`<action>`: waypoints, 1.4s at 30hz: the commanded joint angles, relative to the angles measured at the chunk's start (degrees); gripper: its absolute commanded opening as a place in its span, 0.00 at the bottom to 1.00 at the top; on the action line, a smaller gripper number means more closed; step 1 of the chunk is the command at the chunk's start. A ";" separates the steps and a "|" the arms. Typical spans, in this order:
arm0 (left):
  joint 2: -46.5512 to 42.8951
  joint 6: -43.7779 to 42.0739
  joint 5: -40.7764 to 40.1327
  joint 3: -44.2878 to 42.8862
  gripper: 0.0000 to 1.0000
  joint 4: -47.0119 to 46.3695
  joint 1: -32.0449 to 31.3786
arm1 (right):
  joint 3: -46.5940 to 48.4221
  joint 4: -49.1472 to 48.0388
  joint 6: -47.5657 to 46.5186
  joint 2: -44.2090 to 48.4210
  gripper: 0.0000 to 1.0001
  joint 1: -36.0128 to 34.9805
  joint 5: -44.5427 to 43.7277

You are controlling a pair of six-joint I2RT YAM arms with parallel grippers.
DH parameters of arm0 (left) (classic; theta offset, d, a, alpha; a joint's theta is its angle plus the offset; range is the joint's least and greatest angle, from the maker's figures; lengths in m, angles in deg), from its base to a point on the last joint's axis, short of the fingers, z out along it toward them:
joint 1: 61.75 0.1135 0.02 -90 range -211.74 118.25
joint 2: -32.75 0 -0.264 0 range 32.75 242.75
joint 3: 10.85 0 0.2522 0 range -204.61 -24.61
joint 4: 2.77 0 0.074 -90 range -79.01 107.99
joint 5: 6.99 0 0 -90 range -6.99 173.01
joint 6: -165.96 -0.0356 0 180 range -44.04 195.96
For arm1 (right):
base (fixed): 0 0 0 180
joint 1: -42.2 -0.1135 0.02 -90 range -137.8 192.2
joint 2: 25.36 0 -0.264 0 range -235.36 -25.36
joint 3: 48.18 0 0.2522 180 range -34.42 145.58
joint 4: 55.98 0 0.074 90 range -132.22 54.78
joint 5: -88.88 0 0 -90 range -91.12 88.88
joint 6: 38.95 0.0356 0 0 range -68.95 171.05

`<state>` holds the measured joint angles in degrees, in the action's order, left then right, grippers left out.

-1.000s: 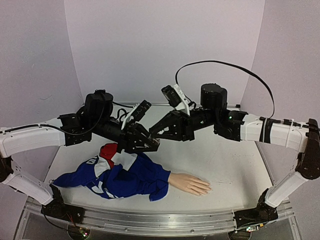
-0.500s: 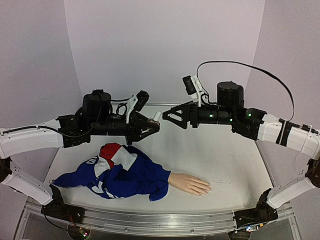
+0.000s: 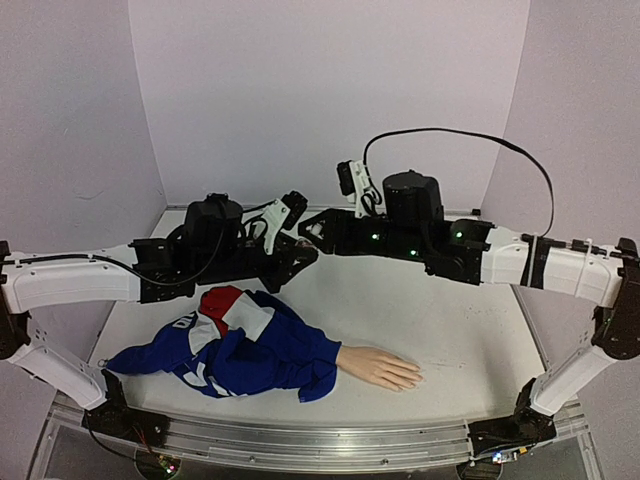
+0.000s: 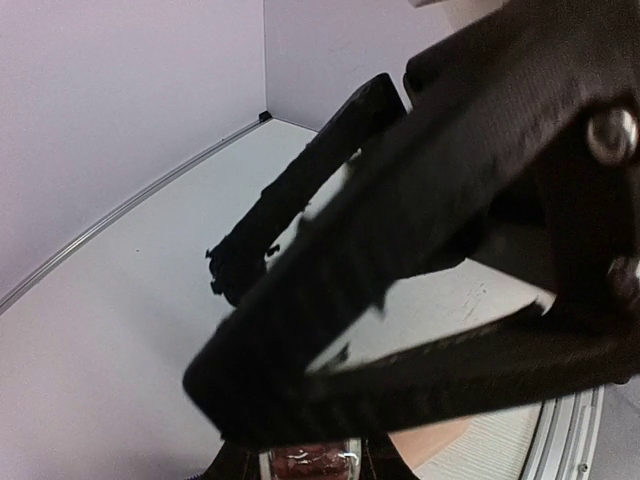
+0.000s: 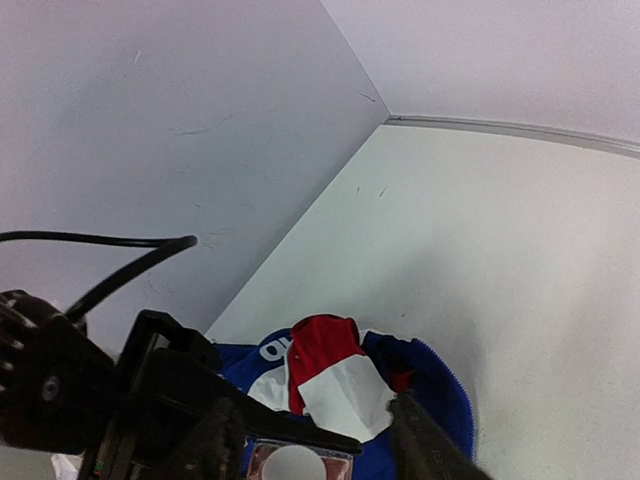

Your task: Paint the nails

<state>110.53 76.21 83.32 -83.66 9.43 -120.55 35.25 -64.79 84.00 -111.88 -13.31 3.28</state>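
1. Nearest, at 6 o'clock on the white bench (image 3: 470,330), a beige life-size mannequin hand (image 3: 378,367) lies palm down with its fingers pointing to 3 o'clock; the tiny pale nails (image 3: 410,378) sit at its fingertips, too small to tell one from another.
2. At 9 o'clock of that hand, its arm runs into a crumpled blue cloth sleeve with white and red patches (image 3: 240,355); the cloth lies on the bench.
3. Farther back, the white-and-black left arm (image 3: 70,280) reaches in from 9 o'clock and the white-and-black right arm (image 3: 540,262) from 3 o'clock; their tips meet in the air above mid-bench, well apart from the nails.
4. The left jaws are clamped tight on a small pinkish polish bottle (image 4: 310,462); the right jaws stand partly apart on either side of the bottle's round white cap (image 5: 296,464), with a gap showing beside it.
5. Farthest, pale lilac walls (image 3: 330,90) close the bench from 9 to 3 o'clock; a black cable (image 3: 450,132) arcs over the right arm.
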 commanded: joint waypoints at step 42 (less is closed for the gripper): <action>-3.25 -0.78 0.77 -0.52 0.00 -3.36 1.09 | -1.54 1.47 -5.71 9.13 0.79 3.61 4.44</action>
<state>108.85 75.89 94.43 -83.22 9.43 -118.58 29.76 -61.49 72.92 -100.13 -5.86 15.80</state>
